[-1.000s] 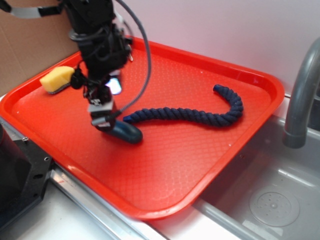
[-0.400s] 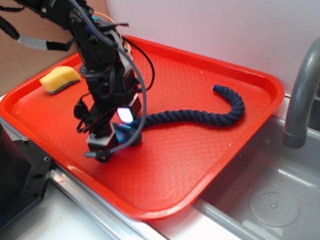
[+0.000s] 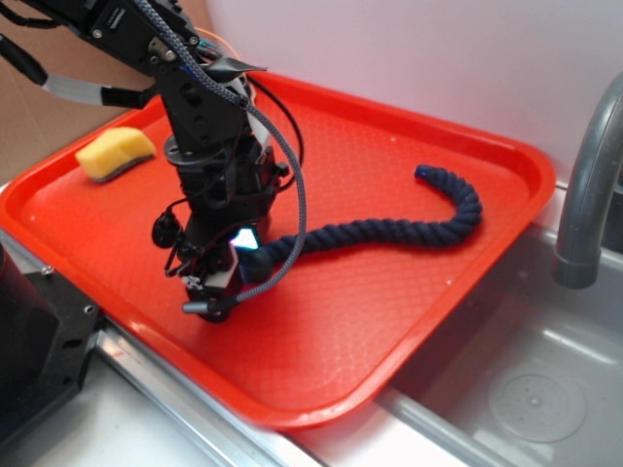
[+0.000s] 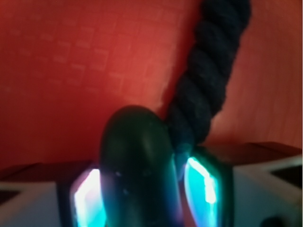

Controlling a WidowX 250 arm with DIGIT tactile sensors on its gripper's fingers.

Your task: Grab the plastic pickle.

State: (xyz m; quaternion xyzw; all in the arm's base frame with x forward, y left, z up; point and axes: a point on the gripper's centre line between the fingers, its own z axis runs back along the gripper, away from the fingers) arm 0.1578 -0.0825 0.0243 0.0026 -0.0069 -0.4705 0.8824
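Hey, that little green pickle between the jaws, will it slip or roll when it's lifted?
The plastic pickle looks smooth and rounded, so it may slip lengthwise. It probably stays stiff. The rope touches it and might drag along.

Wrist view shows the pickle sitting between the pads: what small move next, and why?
Probably close the gripper fully. The plastic pickle sits between the lit fingers, but the rope end touches its right side, so squeeze slowly before lifting off the tray. Whether the pads already grip cannot be told.
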